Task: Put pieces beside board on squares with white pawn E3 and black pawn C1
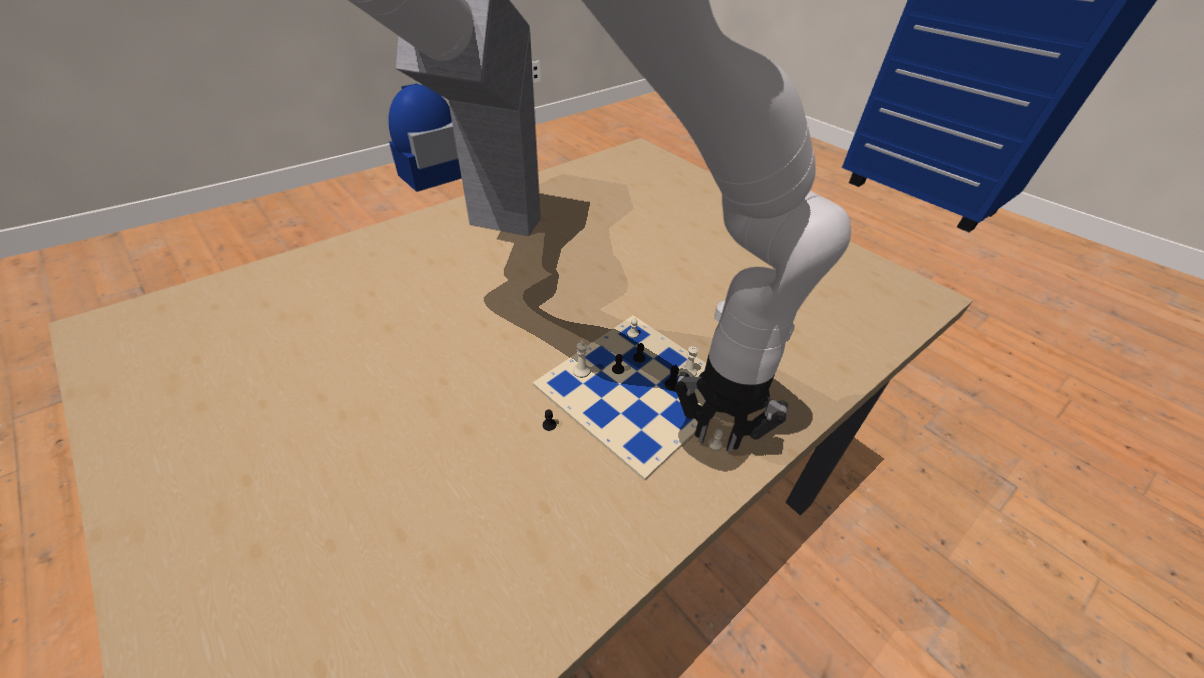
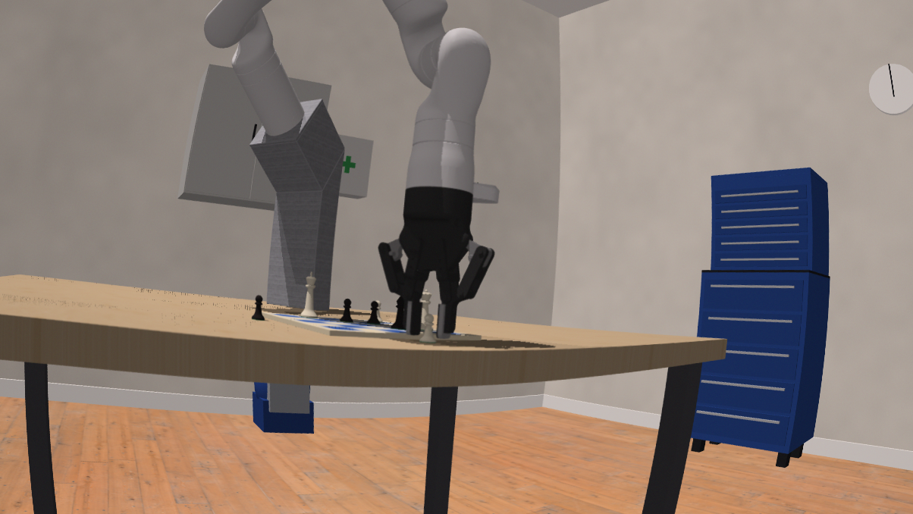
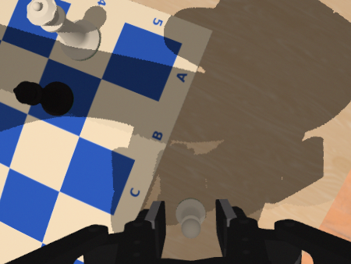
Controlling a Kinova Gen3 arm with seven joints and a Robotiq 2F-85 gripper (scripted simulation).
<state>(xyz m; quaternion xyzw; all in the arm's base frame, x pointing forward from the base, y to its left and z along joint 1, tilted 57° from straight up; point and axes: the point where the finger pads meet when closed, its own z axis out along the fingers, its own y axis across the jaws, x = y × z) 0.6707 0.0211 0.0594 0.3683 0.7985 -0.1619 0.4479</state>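
Observation:
The white pawn [image 1: 715,438] [image 2: 428,331] [image 3: 190,213] stands upright on the table just off the board's right edge, near the letter C. My gripper [image 1: 717,443] [image 2: 426,329] [image 3: 190,215] is lowered around it, one finger on each side. The fingers are partly open, and the wrist view shows a gap on both sides of the pawn. The black pawn [image 1: 549,419] [image 2: 258,307] stands on the table off the board's left side. The blue and cream board [image 1: 640,446] [image 2: 332,328] [image 3: 171,107] lies near the table's right edge.
On the board stand a white king [image 1: 581,359] [image 2: 309,295], two black pawns [image 1: 618,363] [image 1: 639,352], a white pawn [image 1: 633,327], and a white piece [image 1: 693,359] [image 3: 57,21] and a black piece [image 1: 673,376] [image 3: 44,97] close to my gripper. The table edge lies right of the gripper. A blue drawer cabinet [image 2: 763,306] stands beyond it.

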